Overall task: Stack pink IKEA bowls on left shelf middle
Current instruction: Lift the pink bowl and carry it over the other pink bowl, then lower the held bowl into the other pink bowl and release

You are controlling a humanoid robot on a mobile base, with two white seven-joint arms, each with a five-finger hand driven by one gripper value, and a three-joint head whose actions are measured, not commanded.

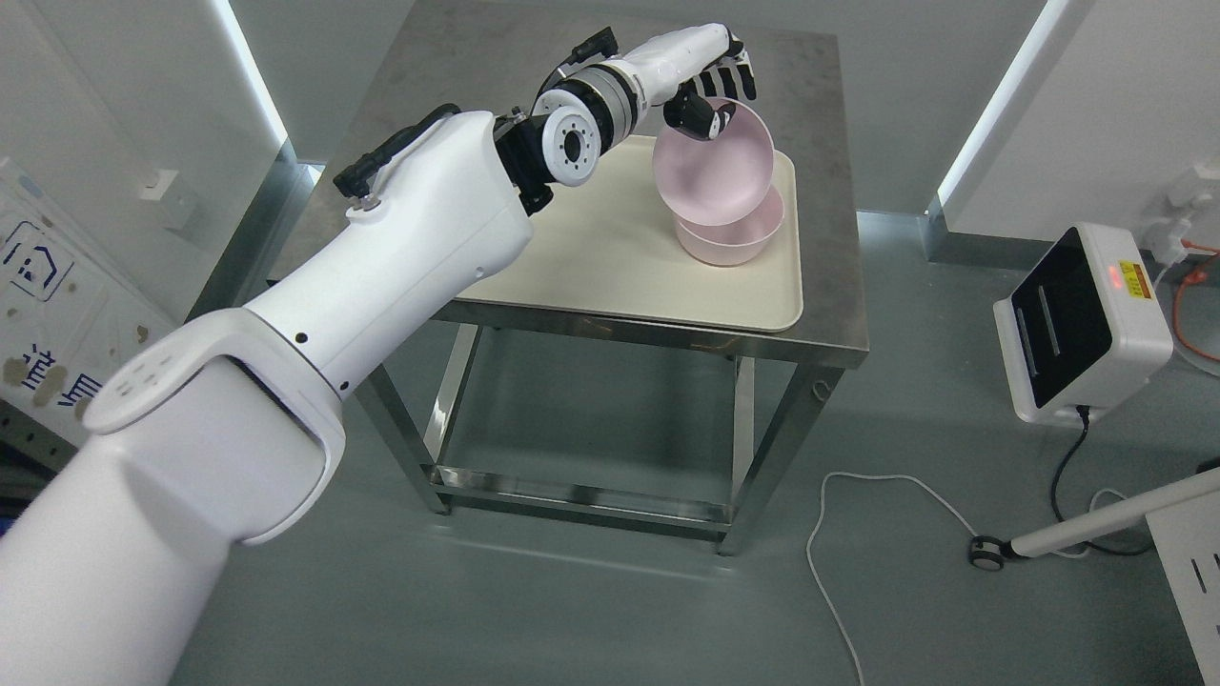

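The left hand (710, 81) reaches out from the lower left to the far side of the counter (839, 314), at about one o'clock in the head view, and its dark fingers (701, 114) are clenched over the far rim of the upper pink bowl (713, 162). That bowl is tipped steeply on edge, its open face turned toward the camera, and its lower rim sits in or just touches the lower pink bowl (729, 238), which rests upright on the cream tray (610, 257).

What the coming move turns on: the held bowl hangs below the hand, toward six o'clock from the palm, with its rim plane close to vertical, so it likely has to be levelled before it can nest or be set down anywhere. No shelf shows in this view. Judging by the task, it lies off toward nine o'clock, on the side of the working arm.

Count: two pink bowls, one tray, one steel counter, one robot hand. The right arm is out of sight.
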